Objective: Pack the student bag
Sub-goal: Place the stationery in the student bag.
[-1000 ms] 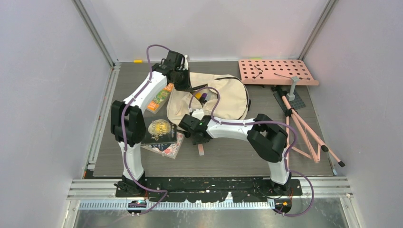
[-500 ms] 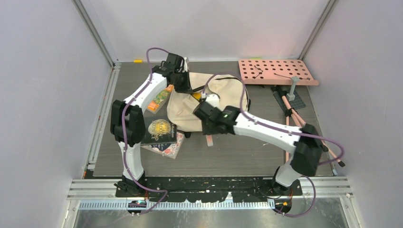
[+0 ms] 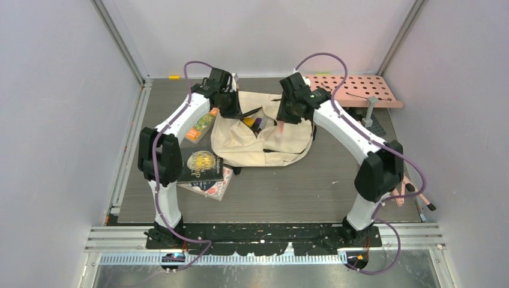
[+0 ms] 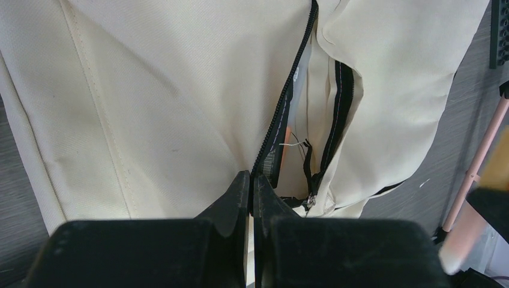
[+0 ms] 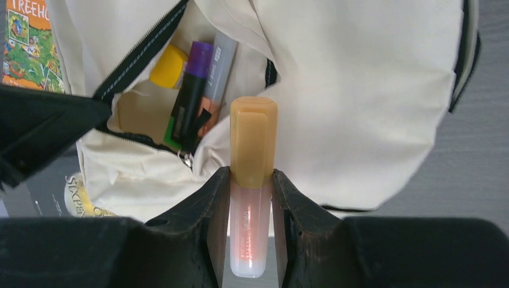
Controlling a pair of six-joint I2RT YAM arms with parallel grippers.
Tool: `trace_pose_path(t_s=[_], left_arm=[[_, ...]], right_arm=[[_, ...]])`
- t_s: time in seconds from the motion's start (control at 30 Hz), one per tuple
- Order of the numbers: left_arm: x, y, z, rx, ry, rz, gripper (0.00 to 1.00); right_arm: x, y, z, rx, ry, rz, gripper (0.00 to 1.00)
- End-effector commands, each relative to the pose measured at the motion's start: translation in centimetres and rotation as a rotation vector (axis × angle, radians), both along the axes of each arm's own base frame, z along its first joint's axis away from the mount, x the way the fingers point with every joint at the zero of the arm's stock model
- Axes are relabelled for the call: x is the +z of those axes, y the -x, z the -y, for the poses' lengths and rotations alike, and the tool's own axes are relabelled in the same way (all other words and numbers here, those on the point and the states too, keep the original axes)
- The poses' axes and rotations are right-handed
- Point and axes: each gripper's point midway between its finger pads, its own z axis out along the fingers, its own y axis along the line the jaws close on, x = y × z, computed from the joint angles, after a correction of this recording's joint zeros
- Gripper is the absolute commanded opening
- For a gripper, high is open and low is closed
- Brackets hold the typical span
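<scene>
The cream student bag [image 3: 273, 141] lies at the middle of the table with its top pocket unzipped. My left gripper [image 3: 233, 110] is shut on the bag's zipper edge [image 4: 273, 138] and holds the opening apart; its jaws pinch the fabric [image 4: 252, 178]. My right gripper [image 3: 282, 117] is shut on a highlighter [image 5: 253, 141] with an orange cap and pale pink body, cap pointing to the back, just right of the opening. Inside the pocket lie a purple-capped marker [image 5: 193, 90], a grey marker [image 5: 219, 66] and a yellow item [image 5: 168, 65].
An orange picture book [image 3: 203, 124] lies left of the bag. A dark book [image 3: 201, 166] lies on another book [image 3: 219, 185] in front of it. A pink perforated board [image 3: 354, 90] and pink rods [image 3: 384, 165] are at the right.
My right arm has swung from the table's front near the books up to the bag's opening, carrying the highlighter. My left gripper has stayed on the bag's edge.
</scene>
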Motion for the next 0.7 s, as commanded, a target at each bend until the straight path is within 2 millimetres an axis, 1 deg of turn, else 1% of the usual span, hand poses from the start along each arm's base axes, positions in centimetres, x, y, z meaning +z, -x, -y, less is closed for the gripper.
trace_pose_path(t_s=[0.0,0.03,0.07,0.1,0.13,0.17,0.2,0.23,0.3,0.4,0.47,0.67], left_arm=[[3.7,0.2,-0.7,0.006,0.028,0.076,0.00],[3.7,0.1,-0.7,0.004,0.026,0.077,0.00],[3.7,0.0,-0.7,0.003,0.024,0.077,0.00],[3.8,0.0,-0.6,0.000,0.024,0.077,0.00],[3.9,-0.1,-0.6,-0.005,0.026,0.078,0.00],[4.0,-0.1,-0.5,-0.009,0.026,0.079,0.00],[4.1,-0.1,-0.4,-0.014,0.027,0.078,0.00],[4.1,-0.2,-0.4,-0.016,0.030,0.080,0.00],[4.1,-0.2,-0.2,-0.024,0.036,0.077,0.00],[4.0,-0.4,0.0,-0.028,0.040,0.076,0.00],[4.1,-0.6,0.1,-0.030,0.042,0.078,0.00],[3.6,-0.7,0.9,-0.047,0.069,0.050,0.00]], right_arm=[[1.8,-3.7,-2.7,0.069,-0.093,0.049,0.00],[0.7,-4.4,-3.0,0.070,-0.092,0.023,0.00],[1.5,-5.2,-3.5,0.075,-0.108,0.039,0.00],[0.0,-5.5,-4.0,0.085,-0.105,-0.002,0.00],[0.9,-6.1,-4.6,0.093,-0.121,0.011,0.00],[0.4,-6.4,-5.5,0.119,-0.142,-0.018,0.00],[0.1,-6.5,-5.9,0.125,-0.152,-0.031,0.00],[-0.5,-6.7,-6.4,0.134,-0.159,-0.056,0.00],[-1.6,-6.8,-6.8,0.136,-0.162,-0.088,0.00],[-3.2,-6.4,-7.2,0.140,-0.163,-0.147,0.00],[-3.7,-5.9,-7.3,0.147,-0.165,-0.173,0.00],[-5.9,-4.2,-6.9,0.174,-0.147,-0.251,0.00]])
